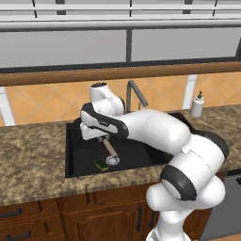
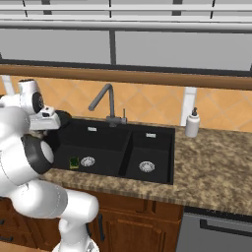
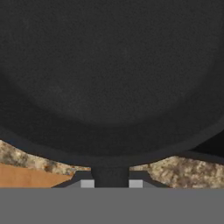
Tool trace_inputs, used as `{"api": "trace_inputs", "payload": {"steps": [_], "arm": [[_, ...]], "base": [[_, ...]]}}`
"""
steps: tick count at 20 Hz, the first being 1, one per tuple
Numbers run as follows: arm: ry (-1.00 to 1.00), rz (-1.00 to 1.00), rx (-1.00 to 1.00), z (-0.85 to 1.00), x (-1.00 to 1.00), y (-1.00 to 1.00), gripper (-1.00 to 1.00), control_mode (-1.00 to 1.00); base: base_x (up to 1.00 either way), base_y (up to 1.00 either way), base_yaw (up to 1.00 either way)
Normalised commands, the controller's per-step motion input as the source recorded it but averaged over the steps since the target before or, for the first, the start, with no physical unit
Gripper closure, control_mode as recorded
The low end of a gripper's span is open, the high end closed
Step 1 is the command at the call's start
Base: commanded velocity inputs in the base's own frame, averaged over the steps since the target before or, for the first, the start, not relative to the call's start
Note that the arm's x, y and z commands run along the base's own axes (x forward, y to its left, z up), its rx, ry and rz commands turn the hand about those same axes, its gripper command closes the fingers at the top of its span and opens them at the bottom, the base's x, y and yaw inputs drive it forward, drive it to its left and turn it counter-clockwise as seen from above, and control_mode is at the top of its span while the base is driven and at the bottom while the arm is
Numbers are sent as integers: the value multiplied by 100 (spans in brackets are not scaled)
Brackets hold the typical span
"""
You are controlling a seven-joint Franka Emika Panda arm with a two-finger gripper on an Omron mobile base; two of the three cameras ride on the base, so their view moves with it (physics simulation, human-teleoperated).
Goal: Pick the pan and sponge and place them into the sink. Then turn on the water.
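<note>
Where the hand view looks along the gripper [image 3: 111, 183], its two finger tips [image 3: 87, 183] stand close together with the dark neck of the frying pan [image 3: 109, 78] pinched between them. Straight ahead of the tips the pan's black round body spreads across nearly all of that view. Past its lower rim, to either side of the fingers, show strips of speckled brown granite counter [image 3: 175, 171] and a patch of orange tile.

In the left base view the gripper hangs over the left bowl of the black double sink [image 1: 75, 155], near the bowl's back wall. From under the hand the pan's thin tan handle [image 1: 109, 147] slants down and toward the camera, ending close to the round silver drain [image 1: 113, 160]. Whether it touches the drain or the floor of the bowl cannot be told, and the pan's black body is hard to pick out against the black basin.

The yellow-green sponge [image 1: 101, 164] lies on the floor of that same bowl, below the gripper and just beside the drain, on the side away from the smaller bowl.

The dark grey faucet [image 2: 106, 101] rises behind the sink, off to the gripper's right, with its bent neck reaching out over the basin. Farther right, well apart from the gripper, a white soap dispenser [image 2: 192, 123] stands upright on the counter beyond the smaller bowl.
</note>
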Motion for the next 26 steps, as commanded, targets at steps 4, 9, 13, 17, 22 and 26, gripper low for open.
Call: {"api": "trace_inputs", "payload": {"steps": [4, 9, 13, 17, 22, 26], "arm": [[-7, -99, 0, -51, 0, 0, 100, -100], [-6, -99, 0, -46, 0, 1, 100, -100], [-1, -95, 0, -32, 0, 10, 100, -100], [0, -61, 0, -6, 0, 34, 100, -100], [0, -45, 0, -1, 3, 27, 100, -100], [3, -16, -1, 0, 17, 3, 100, -100]], "base": [[0, 0, 0], [0, 0, 0], [0, 0, 0], [0, 0, 0], [0, 0, 0], [0, 0, 0]]}}
